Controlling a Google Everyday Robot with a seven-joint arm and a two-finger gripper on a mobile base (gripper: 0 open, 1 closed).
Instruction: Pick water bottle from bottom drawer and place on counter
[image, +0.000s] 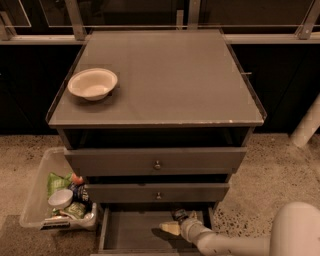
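The counter (170, 75) tops a cabinet of three dark drawers. The bottom drawer (132, 231) is pulled out below the front edge. The white arm (240, 244) reaches in from the front right corner. A clear bin (34, 202) of snack packets (57, 182) sits on the floor off the front left corner. A white bowl (92, 83) rests by the counter's left edge. The gripper (170, 228) is low inside the bottom drawer; its fingers are apart. The water bottle (180, 216) lies just behind it in the drawer, its label too small to read.
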